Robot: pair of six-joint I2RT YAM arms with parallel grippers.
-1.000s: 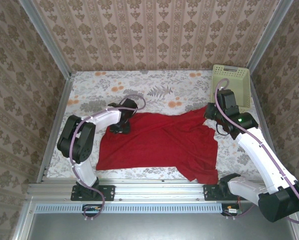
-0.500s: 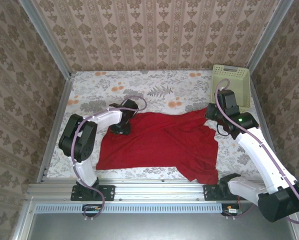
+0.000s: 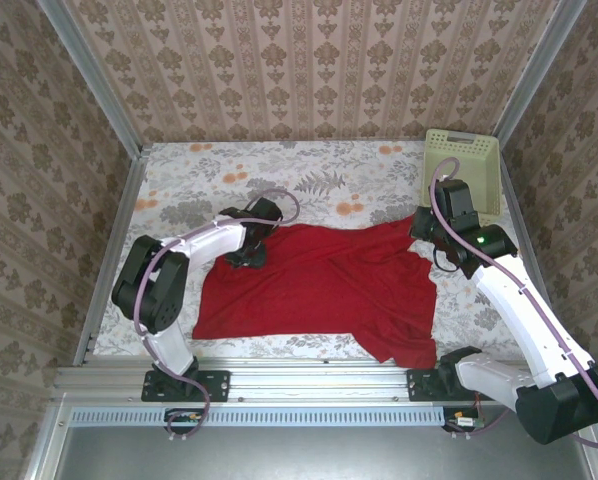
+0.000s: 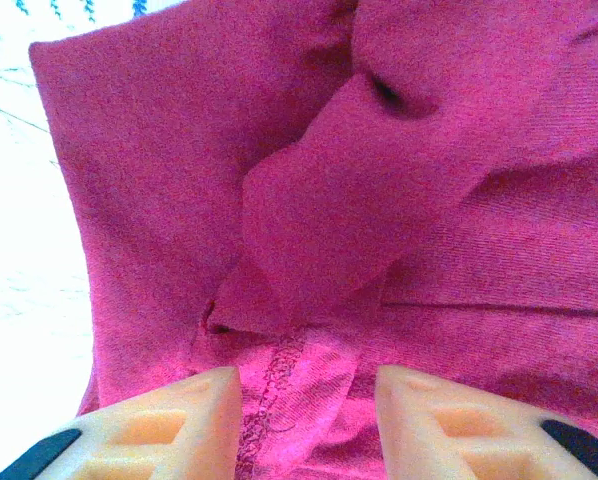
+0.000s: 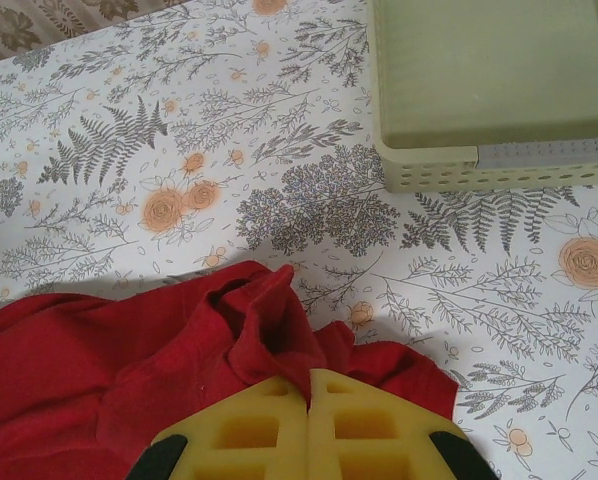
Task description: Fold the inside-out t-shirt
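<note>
The flat white table cover printed with grey ferns and orange flowers fills the cell floor. Across its middle and down toward 6 o'clock lies the bright red cloth t-shirt. It is spread wide but rumpled, with a diagonal crease and one flap trailing to the near rail at 5 o'clock. The pale green plastic basket sits well apart at 2 o'clock, out of the working area.

Each arm takes one far corner, which looks like a start on flattening or turning the garment. The left gripper is low at the shirt's 10 o'clock corner. In its wrist view the tan fingers stand apart over a stitched hem, unclosed and apparently lining up a grasp.

The right gripper is at the shirt's 2 o'clock corner. Its yellow fingers are pressed together, and cloth bunches into a ridge at their tips, so I judge it is pinching the fabric to hold that corner up.
</note>
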